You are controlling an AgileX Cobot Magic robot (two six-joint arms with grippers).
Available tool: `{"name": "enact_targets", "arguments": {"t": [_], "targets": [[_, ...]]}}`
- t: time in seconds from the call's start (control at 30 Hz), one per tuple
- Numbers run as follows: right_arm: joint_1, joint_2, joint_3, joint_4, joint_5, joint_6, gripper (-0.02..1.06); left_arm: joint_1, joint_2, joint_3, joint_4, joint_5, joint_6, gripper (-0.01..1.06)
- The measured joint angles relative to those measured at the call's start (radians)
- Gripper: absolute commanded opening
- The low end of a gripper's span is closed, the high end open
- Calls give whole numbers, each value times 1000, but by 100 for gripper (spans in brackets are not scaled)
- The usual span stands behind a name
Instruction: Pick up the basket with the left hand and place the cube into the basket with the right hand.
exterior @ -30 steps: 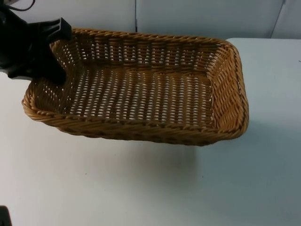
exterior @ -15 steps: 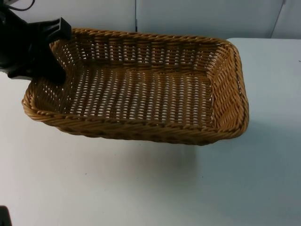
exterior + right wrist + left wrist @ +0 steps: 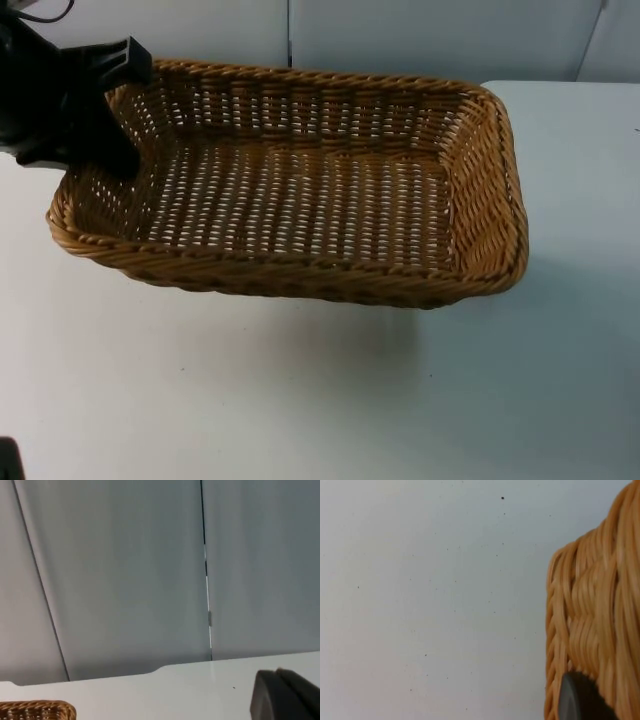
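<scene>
The left end effector [image 3: 118,120] clamps the basket [image 3: 300,190] by its left rim, lifted off the tabletop [image 3: 300,400]. The right end effector [image 3: 285,695] waits beyond the basket's far corner, its opening impossible to tell; I judge it must fetch the cube next

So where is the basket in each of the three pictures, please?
Top view: the basket fills the middle, and the left hand grips its left rim.
Left wrist view: its woven rim is pressed against the black fingertip.
Right wrist view: one corner shows on the white table.
Shared landmark: the white table.
</scene>
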Motion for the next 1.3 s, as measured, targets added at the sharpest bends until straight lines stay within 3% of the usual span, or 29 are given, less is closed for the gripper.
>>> {"name": "enact_targets", "arguments": {"t": [0.2, 0.37, 0.5, 0.57, 0.6, 0.73, 0.87, 1.03, 1.17, 1.2, 1.27, 1.3], "targets": [[0, 315, -15, -22, -167, -2, 0, 0, 0, 0, 0, 0, 0, 0], [9, 593, -128, -33, -176, -4, 0, 0, 0, 0, 0, 0, 0, 0], [71, 800, -251, -39, -87, -4, 0, 0, 0, 0, 0, 0, 0, 0], [141, 966, -354, -60, 28, -4, 0, 0, 0, 0, 0, 0, 0, 0], [141, 966, -354, -60, 28, -4, 0, 0, 0, 0, 0, 0, 0, 0], [243, 1199, -491, -144, 210, 19, 0, 0, 0, 0, 0, 0, 0, 0], [259, 1325, -539, -168, 278, 40, 0, 0, 0, 0, 0, 0, 0, 0], [259, 1461, -548, -173, 296, 44, 0, 0, 0, 0, 0, 0, 0, 0], [259, 1532, -548, -173, 299, 46, 13, 0, 0, 0, 0, -2, 0, 0], [259, 1552, -548, -173, 299, 46, 23, 0, 0, 0, 0, -2, 0, 0], [259, 1569, -548, -173, 299, 46, 62, 0, 0, 0, 0, -4, 0, 0], [259, 1580, -548, -173, 299, 46, 62, 0, 0, 0, 0, -4, 0, 0]]}}
